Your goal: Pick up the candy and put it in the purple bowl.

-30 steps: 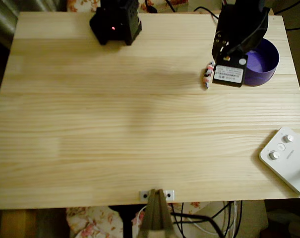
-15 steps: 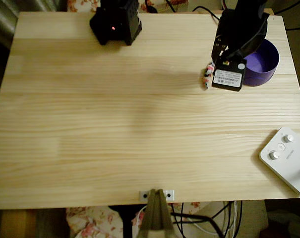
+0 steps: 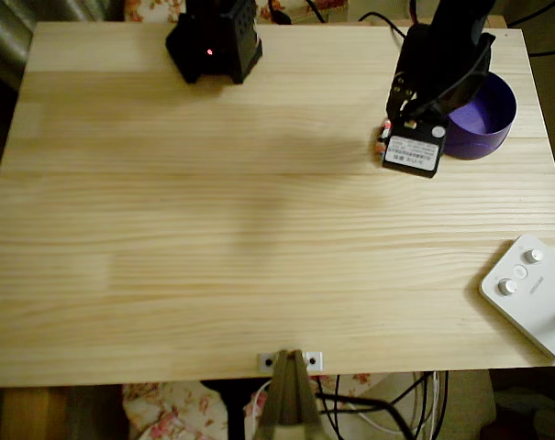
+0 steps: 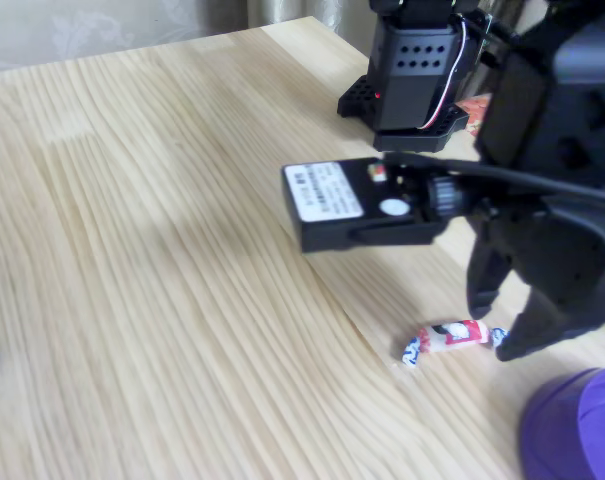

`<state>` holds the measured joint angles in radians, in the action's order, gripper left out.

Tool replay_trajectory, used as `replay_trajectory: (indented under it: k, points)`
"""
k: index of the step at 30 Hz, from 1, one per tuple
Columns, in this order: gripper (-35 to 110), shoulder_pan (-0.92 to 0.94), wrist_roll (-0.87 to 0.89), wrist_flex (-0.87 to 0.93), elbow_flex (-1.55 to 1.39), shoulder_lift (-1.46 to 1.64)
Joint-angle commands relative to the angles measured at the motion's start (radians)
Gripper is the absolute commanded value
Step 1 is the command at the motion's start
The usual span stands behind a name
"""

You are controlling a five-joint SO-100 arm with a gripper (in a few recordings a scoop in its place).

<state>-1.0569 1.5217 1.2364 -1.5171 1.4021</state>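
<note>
Surface: pale wooden table (image 3: pixel 213 229) is filling both views; I am seeing flowered fabric past its far and near edges in the overhead view.
Arm: black arm is reaching over the far right part of the table in the overhead view, with a labelled motor block (image 3: pixel 412 154) jutting out from its wrist.
Gripper: gripper (image 4: pixel 502 325) is pointing down in the fixed view, its two black fingers standing apart, spread open and holding nothing.
Fingers: one fingertip (image 4: pixel 479 305) is hovering just above the sweet, the other is sitting beside its right twisted end; I cannot tell whether either is touching it.
Candy: candy (image 4: pixel 452 339) is lying flat on the table under the fingers; in the overhead view only a sliver (image 3: pixel 382 137) is peeking out left of the motor block.
Purple bowl: purple bowl (image 3: pixel 493 110) is standing just right of the gripper in the overhead view.
Other: white device (image 3: pixel 534 293) with round knobs is resting at the near right edge.
</note>
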Motion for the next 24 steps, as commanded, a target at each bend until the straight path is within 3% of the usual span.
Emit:
replay_trajectory:
  k: [1,24]
  points:
    - [15,0.009,0.043,0.002,0.006,0.038]
    - [15,0.011,0.023,-0.009,-0.038,-0.038]
